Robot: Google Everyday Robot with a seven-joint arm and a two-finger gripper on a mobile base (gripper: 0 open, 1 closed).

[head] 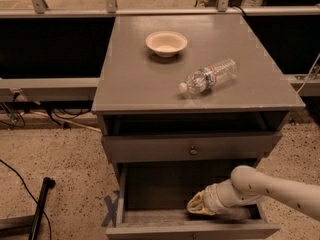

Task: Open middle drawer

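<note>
The top drawer is a wide shallow grey front with a small round metal knob at its centre, under the cabinet top. A dark gap runs above it. Below it the middle drawer is pulled out towards me. My white arm comes in from the right, and my gripper is down inside the open middle drawer, near its front wall, below and slightly right of the knob. It does not touch the top drawer.
On the grey cabinet top stand a cream bowl at the back and a clear plastic water bottle lying on its side. A black pole and cables lie on the speckled floor at the left. Blue tape marks the floor.
</note>
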